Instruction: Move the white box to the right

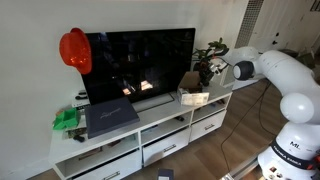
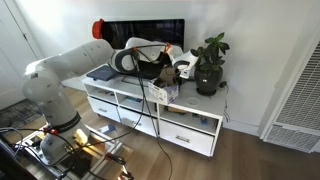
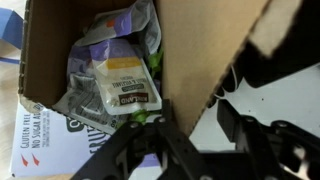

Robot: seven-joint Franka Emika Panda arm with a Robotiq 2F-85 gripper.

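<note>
The white box (image 1: 195, 97) is a small carton with whitish sides and open brown flaps. It stands on the white TV stand (image 1: 160, 125), right of the TV, and also shows in an exterior view (image 2: 163, 92). My gripper (image 1: 207, 72) hangs just above its right side, which both exterior views show (image 2: 178, 68). In the wrist view the gripper (image 3: 195, 125) is open. One brown flap (image 3: 200, 40) reaches down between its two fingers, with a gap still showing beside it. Food packets (image 3: 120, 85) lie inside the box.
A flat dark navy box (image 1: 110, 115) lies on the stand's left part, with a green item (image 1: 66, 118) beside it. A TV (image 1: 140, 60) with a red hat (image 1: 74, 48) stands behind. A potted plant (image 2: 210, 60) stands close to the right of the white box.
</note>
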